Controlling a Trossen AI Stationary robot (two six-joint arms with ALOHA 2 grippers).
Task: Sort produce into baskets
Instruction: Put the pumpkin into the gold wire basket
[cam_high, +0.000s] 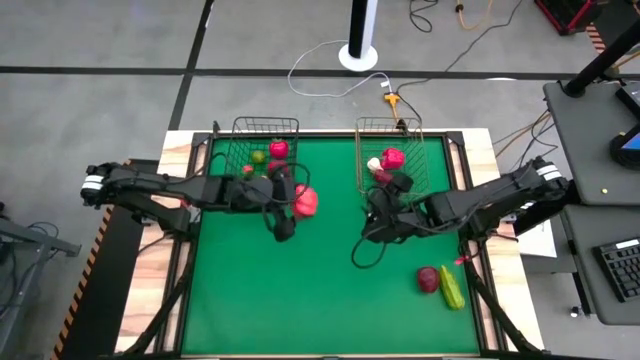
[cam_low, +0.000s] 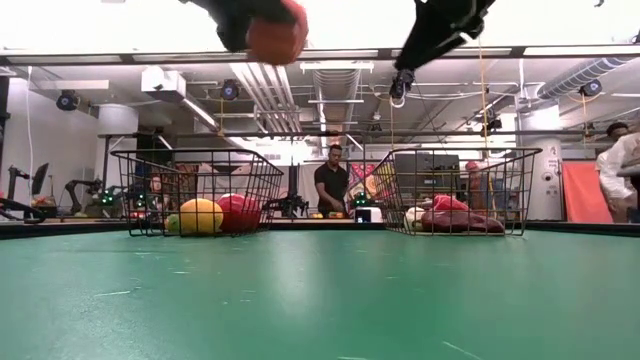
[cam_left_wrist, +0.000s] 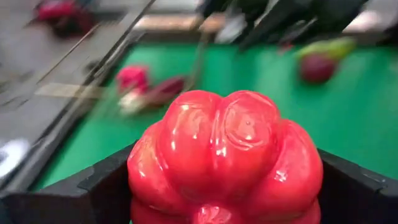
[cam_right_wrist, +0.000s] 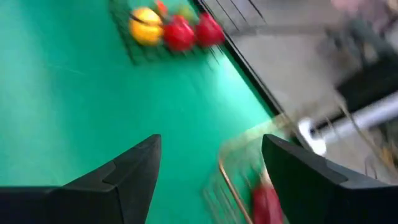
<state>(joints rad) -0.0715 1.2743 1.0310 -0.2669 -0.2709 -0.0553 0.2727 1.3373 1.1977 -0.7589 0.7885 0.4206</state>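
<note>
My left gripper (cam_high: 303, 203) is shut on a red lobed toy pepper (cam_left_wrist: 227, 155), high above the green mat just near of the black wire basket (cam_high: 265, 150); the pepper also shows at the top of the low view (cam_low: 278, 35). That basket holds yellow, red and green produce (cam_low: 215, 214). My right gripper (cam_right_wrist: 211, 168) is open and empty, raised beside the near end of the copper basket (cam_high: 390, 150), which holds red and white pieces. A dark red piece (cam_high: 428, 279) and a green cucumber-like piece (cam_high: 452, 287) lie on the mat at the near right. My left gripper pinches the red pepper between its two fingers (cam_left_wrist: 93, 186), one on each of its opposite sides (cam_left_wrist: 146, 168). The pepper is lifted clear of the mat, its lobed end facing toward the wrist.
The two baskets stand side by side at the mat's far edge with a gap between them. The mat's middle and near left are bare green (cam_high: 300, 300). People (cam_low: 332, 185) stand in the room beyond the table.
</note>
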